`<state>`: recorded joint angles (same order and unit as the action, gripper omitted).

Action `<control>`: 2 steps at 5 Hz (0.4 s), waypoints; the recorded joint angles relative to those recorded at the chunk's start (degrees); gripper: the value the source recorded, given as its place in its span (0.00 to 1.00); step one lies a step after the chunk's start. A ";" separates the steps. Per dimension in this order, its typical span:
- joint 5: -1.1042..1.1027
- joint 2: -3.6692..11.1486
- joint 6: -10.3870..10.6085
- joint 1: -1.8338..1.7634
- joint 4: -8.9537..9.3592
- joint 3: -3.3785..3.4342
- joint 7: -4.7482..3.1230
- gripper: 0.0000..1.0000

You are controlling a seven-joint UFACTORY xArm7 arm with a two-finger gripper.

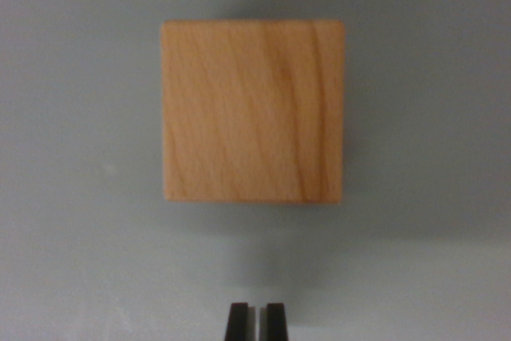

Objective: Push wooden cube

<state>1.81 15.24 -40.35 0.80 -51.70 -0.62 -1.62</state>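
A light wooden cube (253, 112) with visible grain fills the middle of the wrist view, resting on a plain grey surface (72, 197). My gripper (255, 321) shows at the bottom edge as two dark fingertips (237, 321) standing close together with only a thin slit between them, holding nothing. The tips sit below the cube's near edge in the picture, with a strip of grey surface between them and the cube. A soft shadow lies on the surface around the cube and the fingertips.
Bare grey surface surrounds the cube on all sides, out to every edge of the wrist view. No other object or edge shows.
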 joint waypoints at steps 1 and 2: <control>0.03 0.13 0.46 0.01 0.34 -0.01 -0.04 0.00; 0.03 0.13 0.46 0.01 0.34 -0.01 -0.04 0.00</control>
<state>1.84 15.36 -39.89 0.81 -51.36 -0.63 -1.66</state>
